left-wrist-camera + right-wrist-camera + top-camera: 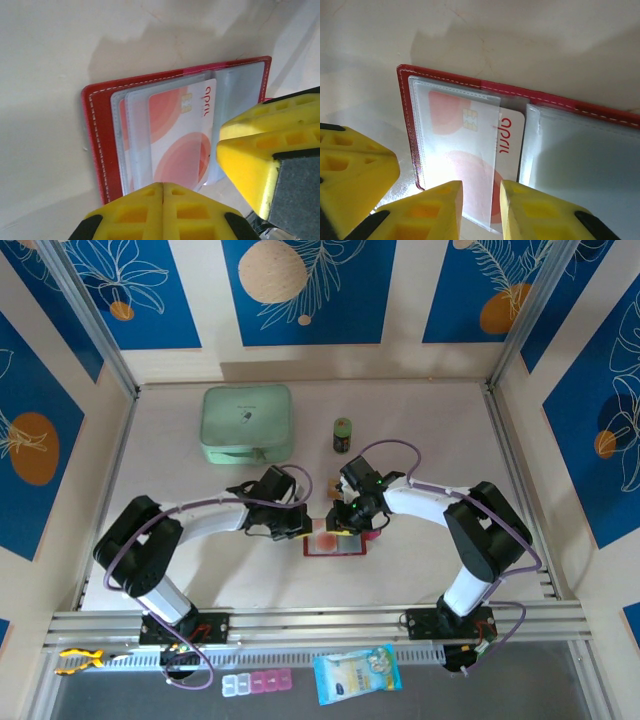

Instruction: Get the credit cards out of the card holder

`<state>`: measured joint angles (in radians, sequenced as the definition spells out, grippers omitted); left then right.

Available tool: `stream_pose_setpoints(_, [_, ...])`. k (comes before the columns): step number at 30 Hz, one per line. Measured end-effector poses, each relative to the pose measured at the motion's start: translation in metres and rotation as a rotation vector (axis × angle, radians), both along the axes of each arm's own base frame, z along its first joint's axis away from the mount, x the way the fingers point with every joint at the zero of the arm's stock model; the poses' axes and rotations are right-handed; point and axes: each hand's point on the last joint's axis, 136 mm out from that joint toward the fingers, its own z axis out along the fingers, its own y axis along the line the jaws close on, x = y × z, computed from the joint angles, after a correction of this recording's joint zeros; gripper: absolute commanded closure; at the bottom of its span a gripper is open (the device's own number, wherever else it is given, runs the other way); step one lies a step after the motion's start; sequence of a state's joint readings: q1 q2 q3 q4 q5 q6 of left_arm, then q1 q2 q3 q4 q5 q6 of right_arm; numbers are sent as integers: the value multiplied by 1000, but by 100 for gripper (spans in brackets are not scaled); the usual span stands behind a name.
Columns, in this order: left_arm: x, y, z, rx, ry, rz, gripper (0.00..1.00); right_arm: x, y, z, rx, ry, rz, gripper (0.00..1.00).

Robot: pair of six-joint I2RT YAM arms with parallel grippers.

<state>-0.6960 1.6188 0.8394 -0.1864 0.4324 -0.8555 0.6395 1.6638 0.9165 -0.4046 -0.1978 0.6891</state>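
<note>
We find the card holder [95, 140] open, its red-and-white card [175, 135] not yet out, left gripper [162, 187] closed alongside, right gripper [480, 195] slightly parted over the card's edge.

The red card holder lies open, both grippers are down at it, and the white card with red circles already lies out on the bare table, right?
Not quite. The white card is not out: it sits in the card holder, one end poking from its sleeve, as the right wrist view shows. The holder does lie open, with the left gripper and right gripper at it.
</note>
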Motion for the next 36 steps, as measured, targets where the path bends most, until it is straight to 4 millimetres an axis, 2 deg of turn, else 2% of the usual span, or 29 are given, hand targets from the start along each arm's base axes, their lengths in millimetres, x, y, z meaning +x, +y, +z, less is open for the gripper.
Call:
stream_pose_setpoints(13, [0,-4,-17,13,33,-9,99,2,4,3,23,-10,4,73])
stream_pose_setpoints(36, [-3,0,-21,34,46,-7,99,-1,-2,-10,-22,14,2,74])
